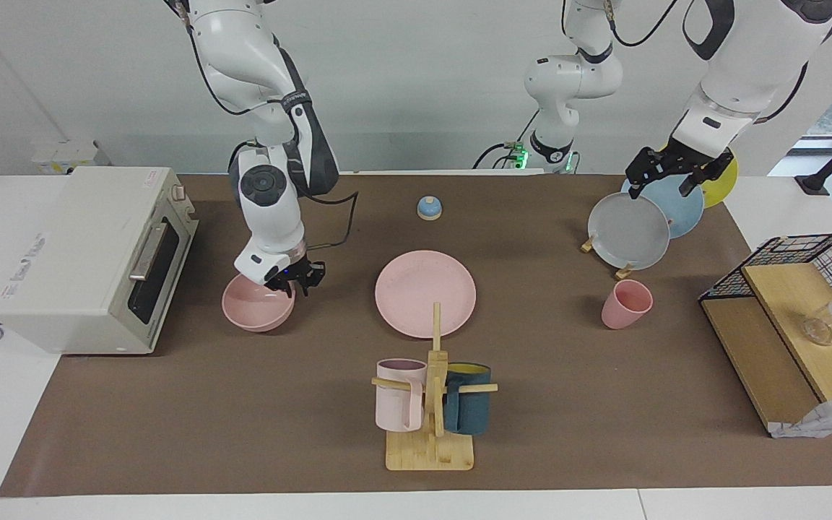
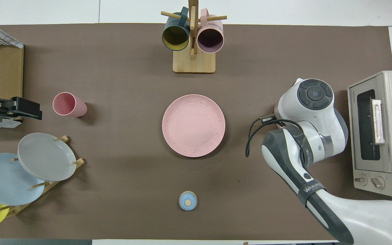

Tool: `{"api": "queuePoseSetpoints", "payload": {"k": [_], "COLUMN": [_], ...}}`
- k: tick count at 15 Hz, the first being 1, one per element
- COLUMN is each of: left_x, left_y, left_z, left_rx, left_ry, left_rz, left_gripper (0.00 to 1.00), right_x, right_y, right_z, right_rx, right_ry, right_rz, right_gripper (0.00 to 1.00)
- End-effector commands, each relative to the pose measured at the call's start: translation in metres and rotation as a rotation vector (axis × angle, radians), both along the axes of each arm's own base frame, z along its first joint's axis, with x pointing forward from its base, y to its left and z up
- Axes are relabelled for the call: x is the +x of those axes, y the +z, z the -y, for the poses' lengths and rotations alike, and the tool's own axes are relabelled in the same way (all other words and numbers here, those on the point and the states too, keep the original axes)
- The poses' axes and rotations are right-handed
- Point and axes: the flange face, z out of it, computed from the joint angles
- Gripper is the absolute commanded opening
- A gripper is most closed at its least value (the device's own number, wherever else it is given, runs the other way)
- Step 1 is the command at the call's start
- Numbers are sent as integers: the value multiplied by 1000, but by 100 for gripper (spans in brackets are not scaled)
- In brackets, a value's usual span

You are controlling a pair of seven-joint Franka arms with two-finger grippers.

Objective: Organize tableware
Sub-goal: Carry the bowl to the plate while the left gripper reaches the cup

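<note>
The pink plate (image 1: pixel 425 292) lies flat at the table's middle and also shows in the overhead view (image 2: pixel 193 125). The pink bowl (image 1: pixel 253 310) sits in front of the toaster oven, toward the right arm's end. My right gripper (image 1: pixel 297 283) is down at the bowl's rim on the side nearer the plate. In the overhead view the arm's wrist hides the bowl. The pink cup (image 1: pixel 625 305) stands upright toward the left arm's end, also seen from overhead (image 2: pixel 68 104). My left gripper (image 1: pixel 665 180) is open and empty, up high, apart from the cup.
A toaster oven (image 1: pixel 91 253) stands at the right arm's end. A mug tree (image 1: pixel 430 404) with a pale pink and a teal mug is farther out than the plate. A rack holds grey (image 1: pixel 629 231), blue and yellow plates. There is also a small blue bell (image 1: pixel 429 208) and a wire-and-wood shelf (image 1: pixel 784 318).
</note>
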Motion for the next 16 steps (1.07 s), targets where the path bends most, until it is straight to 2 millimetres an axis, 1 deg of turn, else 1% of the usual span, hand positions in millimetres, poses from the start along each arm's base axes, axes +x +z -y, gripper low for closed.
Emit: {"api": "queuePoseSetpoints", "payload": {"k": [1,2,3,4,5,6,7,8,9,11,12,13,14,15,16], "left_x": [-3,-2,-2,-1,0,2,5,11,22,41,54,66,76,84,90], "left_y": [5,5,6,6,6,6,1,-6,-24,-54,-77,-99,-121,-143,-161], "left_z": [2,3,3,3,2,0,0,-1,-1,-2,0,2,3,3,2], "left_rx": [-3,-3,-4,-4,-5,-6,-9,-10,-12,-22,-22,-23,-25,-27,-28], "left_ry": [-2,-4,-2,-5,-7,-5,-5,-1,1,6,5,6,6,9,12], "left_rz": [2,4,10,13,17,29,32,34,20,13,1,-10,-13,-15,-11], "left_gripper": [100,100,100,100,100,100,100,100,100,100,100,100,100,100,100], "right_x": [6,10,15,22,28,27,28,22,7,0,0,0,-3,-11,-17], "right_y": [24,37,47,58,70,71,68,65,63,67,68,61,60,49,38], "right_z": [-42,-68,-94,-126,-167,-198,-218,-244,-277,-301,-307,-309,-317,-324,-324], "right_rx": [-20,-32,-49,-64,-76,-82,-90,-91,-80,-24,16,27,58,68,57], "right_ry": [39,12,-17,-47,-75,-97,-132,-146,-142,-153,-153,-149,-141,-137,-133], "right_rz": [-5,-13,-27,-36,-29,-34,-34,-23,-7,40,66,73,83,74,62], "right_gripper": [0,0,0,0,0,0,0,0,0,0,0,0,0,0,0]}}
